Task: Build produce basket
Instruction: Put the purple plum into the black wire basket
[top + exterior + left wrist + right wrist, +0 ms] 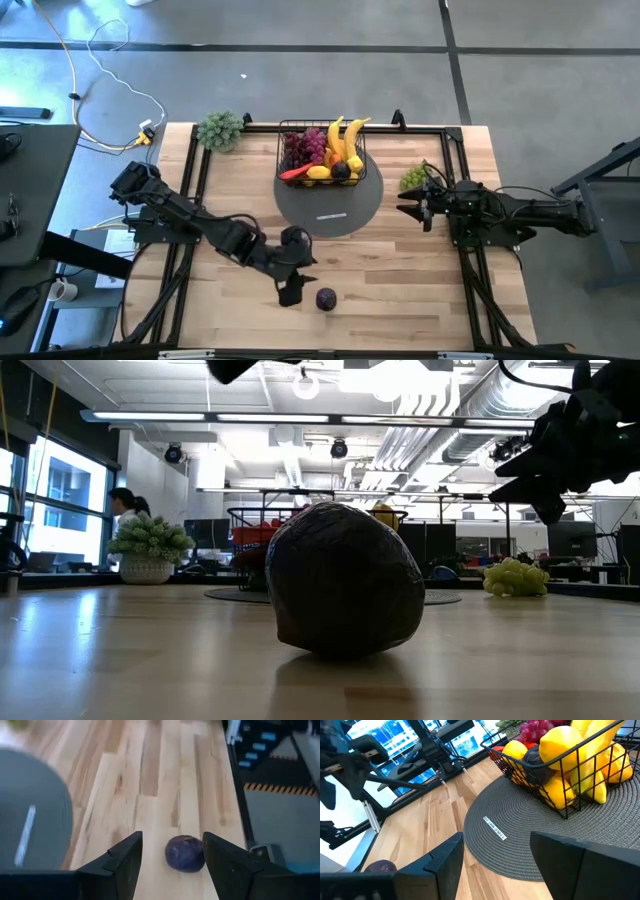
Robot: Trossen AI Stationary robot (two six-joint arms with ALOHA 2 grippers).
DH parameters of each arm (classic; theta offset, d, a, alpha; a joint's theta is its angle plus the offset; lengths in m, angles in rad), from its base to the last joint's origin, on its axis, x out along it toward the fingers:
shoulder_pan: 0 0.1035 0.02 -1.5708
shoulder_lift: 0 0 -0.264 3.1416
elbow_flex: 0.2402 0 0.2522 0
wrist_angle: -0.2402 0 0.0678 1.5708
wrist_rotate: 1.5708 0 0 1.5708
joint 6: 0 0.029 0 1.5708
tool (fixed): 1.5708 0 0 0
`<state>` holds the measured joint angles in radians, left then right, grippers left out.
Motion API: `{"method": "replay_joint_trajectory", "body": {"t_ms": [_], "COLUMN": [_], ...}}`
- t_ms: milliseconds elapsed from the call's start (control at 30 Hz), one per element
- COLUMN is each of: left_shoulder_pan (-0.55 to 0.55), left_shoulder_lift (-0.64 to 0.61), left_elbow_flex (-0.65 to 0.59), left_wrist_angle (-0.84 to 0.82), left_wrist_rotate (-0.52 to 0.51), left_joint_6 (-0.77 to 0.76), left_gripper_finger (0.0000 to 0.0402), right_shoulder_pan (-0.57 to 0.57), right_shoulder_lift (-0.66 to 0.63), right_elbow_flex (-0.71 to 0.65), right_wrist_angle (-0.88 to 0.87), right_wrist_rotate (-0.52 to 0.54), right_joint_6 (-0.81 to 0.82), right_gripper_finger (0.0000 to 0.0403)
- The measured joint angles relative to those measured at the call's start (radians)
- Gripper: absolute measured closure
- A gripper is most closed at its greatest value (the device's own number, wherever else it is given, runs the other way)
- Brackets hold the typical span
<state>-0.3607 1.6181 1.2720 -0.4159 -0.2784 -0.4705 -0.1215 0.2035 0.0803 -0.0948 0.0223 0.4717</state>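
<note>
Here, dark plum seemingly between the wide-spread fingers of the left claw.

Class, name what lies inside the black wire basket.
Inside the basket: bananas, red grapes, lemons, a red chilli and a dark fruit. Anything beneath them is covered.

Bare wood lies all round the plum, so the left gripper, fingers spread at its 9 o'clock, has an open path. At 12 o'clock the mat and basket block the way; green grapes sit at 2 o'clock.
</note>
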Motion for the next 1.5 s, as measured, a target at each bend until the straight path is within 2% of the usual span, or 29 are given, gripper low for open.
{"method": "replay_joint_trajectory", "body": {"t_ms": [300, 567, 700, 867, 1200, 1267, 1500], "left_shoulder_pan": [-0.05, -0.043, -0.039, -0.031, -0.012, -0.005, 0.015], "left_shoulder_lift": [0.032, 0.061, 0.085, 0.127, 0.213, 0.229, 0.286], "left_elbow_flex": [-0.001, -0.001, 0.001, 0.0, -0.001, -0.001, -0.001], "left_wrist_angle": [0.125, 0.157, 0.164, 0.173, 0.186, 0.198, 0.224], "left_wrist_rotate": [0.037, 0.032, 0.072, 0.118, 0.193, 0.202, 0.28], "left_joint_6": [0.428, 0.492, 0.504, 0.502, 0.553, 0.554, 0.569], "left_gripper_finger": [0.0204, 0.0204, 0.0199, 0.0159, 0.0018, 0.0006, 0.0004], "right_shoulder_pan": [0.0, 0.0, 0.0, 0.0, 0.0, 0.0, 0.0], "right_shoulder_lift": [0.0, 0.0, 0.0, 0.0, 0.0, 0.0, 0.0], "right_elbow_flex": [0.0, 0.0, 0.0, 0.0, 0.0, 0.0, 0.0], "right_wrist_angle": [-0.002, -0.007, -0.01, -0.022, -0.029, -0.029, -0.037], "right_wrist_rotate": [0.0, 0.0, 0.0, 0.0, 0.0, 0.0, 0.0], "right_joint_6": [0.0, 0.0, 0.0, 0.0, 0.0, 0.0, 0.0], "right_gripper_finger": [0.0194, 0.0194, 0.0194, 0.0194, 0.0194, 0.0194, 0.0194]}}
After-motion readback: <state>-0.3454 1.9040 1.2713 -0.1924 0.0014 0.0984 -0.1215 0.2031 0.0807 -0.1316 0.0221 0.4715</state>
